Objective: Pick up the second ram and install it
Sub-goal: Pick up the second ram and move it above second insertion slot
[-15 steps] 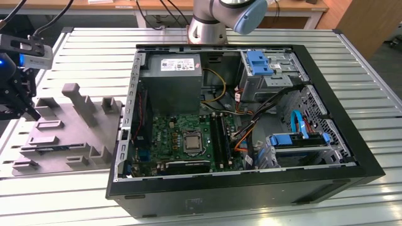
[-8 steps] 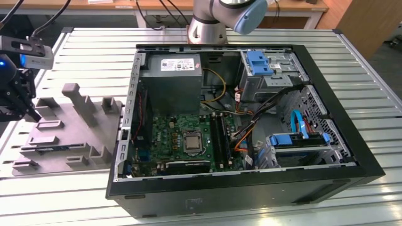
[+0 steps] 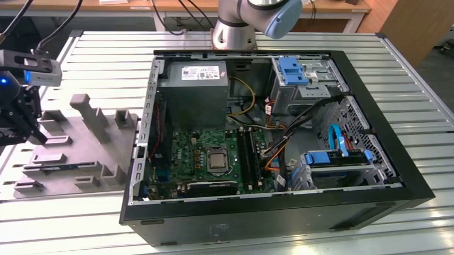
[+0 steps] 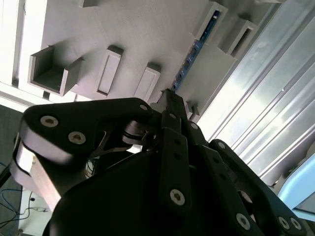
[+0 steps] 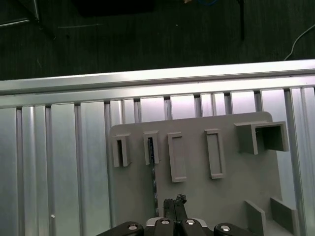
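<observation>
In the first wrist view the second ram (image 5: 152,172) is a thin, straight blue-green stick standing on edge in the grey fixture block (image 5: 221,196), one end tucked into a narrow upright pocket. In the second wrist view the same stick (image 4: 196,51) runs between two of the block's raised posts, its blue edge dotted with small dark parts. The block is matte grey plastic with a flat base, from which rise rectangular posts, open-sided boxes and slim slotted pockets. It lies on a table (image 3: 106,58) of ribbed, bright aluminium slats, beside an open black computer case (image 3: 397,175) on the exterior view's right. The gripper (image 5: 174,202), black and jointed with round silver bolt heads, hangs over the block at the exterior view's left, pointing down at the base plate. Its tips (image 4: 172,98) are just beside the near end of the stick. The jaws look drawn together with nothing between them, though the tips are too small to be sure.
</observation>
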`<action>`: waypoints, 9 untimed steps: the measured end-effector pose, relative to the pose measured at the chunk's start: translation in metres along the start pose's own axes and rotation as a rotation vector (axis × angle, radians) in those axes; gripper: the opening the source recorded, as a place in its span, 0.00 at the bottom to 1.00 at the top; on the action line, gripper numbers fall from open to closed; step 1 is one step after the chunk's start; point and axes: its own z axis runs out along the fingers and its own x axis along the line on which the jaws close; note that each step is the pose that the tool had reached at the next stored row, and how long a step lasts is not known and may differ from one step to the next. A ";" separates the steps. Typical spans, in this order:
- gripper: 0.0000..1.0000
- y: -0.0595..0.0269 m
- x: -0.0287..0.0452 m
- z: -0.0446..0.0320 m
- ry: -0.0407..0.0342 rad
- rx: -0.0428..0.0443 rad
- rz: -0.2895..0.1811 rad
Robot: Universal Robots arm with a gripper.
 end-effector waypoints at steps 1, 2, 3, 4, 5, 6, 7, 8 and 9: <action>0.11 -0.0001 0.0008 0.0013 -0.0001 -0.0002 0.000; 0.11 -0.0002 0.0017 0.0026 -0.0001 -0.0005 -0.001; 0.11 -0.0003 0.0025 0.0038 -0.0001 -0.0008 -0.001; 0.11 -0.0004 0.0033 0.0049 -0.0001 -0.0012 -0.002; 0.11 -0.0005 0.0040 0.0063 -0.0002 -0.0015 -0.002; 0.11 -0.0006 0.0047 0.0076 -0.0001 -0.0021 -0.003; 0.11 -0.0008 0.0054 0.0090 0.0000 -0.0027 -0.003; 0.11 -0.0009 0.0060 0.0105 0.0001 -0.0035 -0.004; 0.11 -0.0011 0.0066 0.0117 0.0003 -0.0044 -0.004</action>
